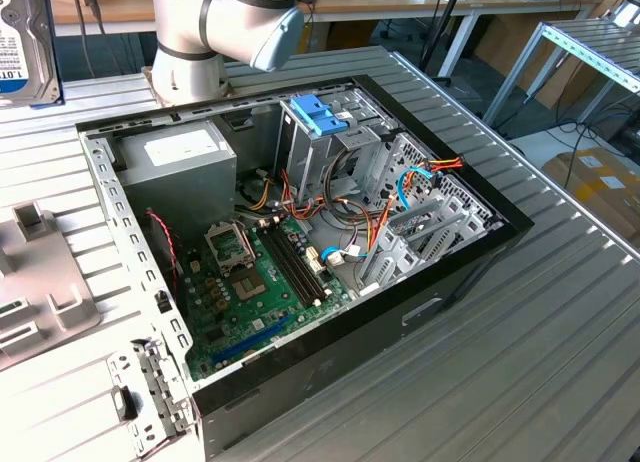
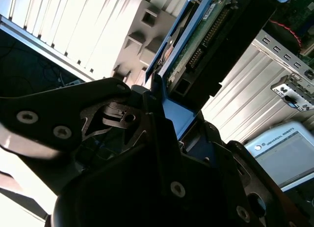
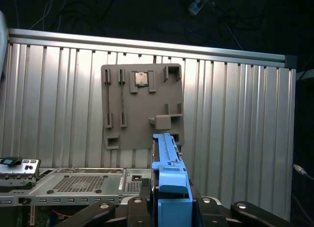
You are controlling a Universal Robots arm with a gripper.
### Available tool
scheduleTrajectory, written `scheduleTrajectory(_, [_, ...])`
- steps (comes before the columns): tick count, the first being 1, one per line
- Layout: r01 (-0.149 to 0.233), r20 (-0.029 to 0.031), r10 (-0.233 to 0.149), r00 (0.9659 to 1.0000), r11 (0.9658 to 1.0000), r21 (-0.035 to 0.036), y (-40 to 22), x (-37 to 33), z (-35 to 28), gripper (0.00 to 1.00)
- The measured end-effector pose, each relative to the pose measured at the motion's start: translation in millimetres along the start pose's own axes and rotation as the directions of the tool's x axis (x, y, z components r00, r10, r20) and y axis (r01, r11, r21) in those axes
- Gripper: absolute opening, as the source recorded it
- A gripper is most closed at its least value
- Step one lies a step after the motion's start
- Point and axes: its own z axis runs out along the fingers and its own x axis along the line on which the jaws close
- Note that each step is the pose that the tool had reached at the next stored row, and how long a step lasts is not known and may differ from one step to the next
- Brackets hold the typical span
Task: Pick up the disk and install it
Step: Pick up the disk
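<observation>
End effector [image 3: 170,200] was clamped on disk [image 3: 167,158] by its light-blue rails. Disk held clear of ribbed worktop [image 3: 235,114], near grey fixture plate [image 3: 142,104], outside open computer case [image 1: 300,232].

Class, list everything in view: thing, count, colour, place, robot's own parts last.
disk: one, dark grey with light-blue rails, in the gripper.
computer case: one, black, open, on the table.
motherboard: one, green, inside the case.
power supply: one, grey, inside the case.
bracket: one, blue, atop the drive cage.
fixture tray: one, grey, on the table beside the case.
table: one, ribbed silver, under everything.
arm: one, grey, behind the case in the exterior view.
gripper: one, black, fingers shut on the disk.
</observation>
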Motion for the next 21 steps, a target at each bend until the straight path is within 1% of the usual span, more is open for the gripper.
scheduleTrajectory(21, [0.000,0.0001,0.000,1.0000,1.0000,0.0000,-6.7,10.7,-0.9,0.37])
